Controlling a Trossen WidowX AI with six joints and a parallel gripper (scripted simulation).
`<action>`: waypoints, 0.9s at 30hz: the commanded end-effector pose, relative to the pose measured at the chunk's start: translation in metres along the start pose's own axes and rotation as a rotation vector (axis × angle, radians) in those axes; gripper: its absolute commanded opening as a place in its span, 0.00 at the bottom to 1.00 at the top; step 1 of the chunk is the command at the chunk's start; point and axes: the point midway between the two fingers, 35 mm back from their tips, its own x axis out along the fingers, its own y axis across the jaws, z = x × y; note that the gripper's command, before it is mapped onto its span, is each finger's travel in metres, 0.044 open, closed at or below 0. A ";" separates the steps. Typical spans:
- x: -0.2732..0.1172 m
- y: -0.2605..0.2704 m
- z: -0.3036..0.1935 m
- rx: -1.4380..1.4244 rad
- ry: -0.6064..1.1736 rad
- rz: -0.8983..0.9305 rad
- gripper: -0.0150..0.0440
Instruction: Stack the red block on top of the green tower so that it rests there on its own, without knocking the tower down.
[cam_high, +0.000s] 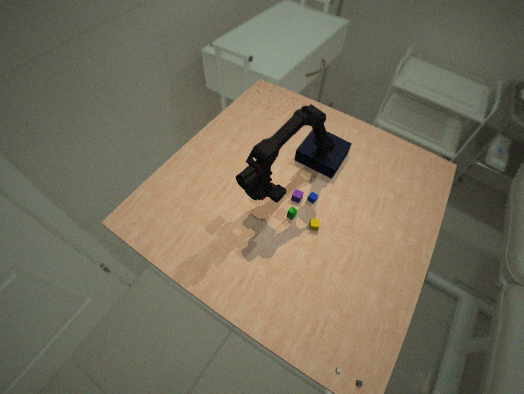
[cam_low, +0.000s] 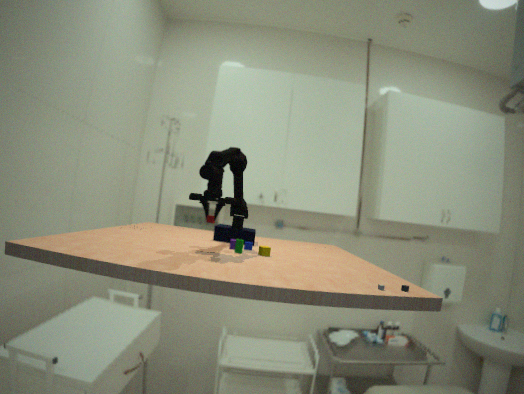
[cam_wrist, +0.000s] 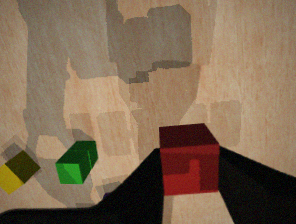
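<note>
Apparently upright, green tower (cam_high: 292, 213) (cam_low: 239, 246) (cam_wrist: 76, 162), long axis vertical, standing to one side of the hand (cam_high: 267, 197) (cam_low: 211, 219) (cam_wrist: 184, 153).

on the tabletop (cam_high: 350, 280) (cam_low: 280, 272) we see a purple block (cam_high: 297, 196) (cam_low: 233, 244) near a blue block (cam_high: 312, 197) (cam_low: 248, 246), and a yellow block (cam_high: 315, 224) (cam_low: 265, 251) (cam_wrist: 19, 171) standing apart from both. we find a small dark cube (cam_high: 359, 383) (cam_low: 405, 288) near the tabletop's edge. beyond it, we see white wall cabinets (cam_low: 285, 140) and a washbasin (cam_low: 492, 341).
</note>
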 end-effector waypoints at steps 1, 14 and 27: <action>-0.004 0.031 -0.008 -0.002 -0.011 -0.003 0.25; -0.001 0.112 -0.050 -0.001 -0.007 0.005 0.25; 0.028 0.125 -0.060 0.000 -0.005 0.007 0.25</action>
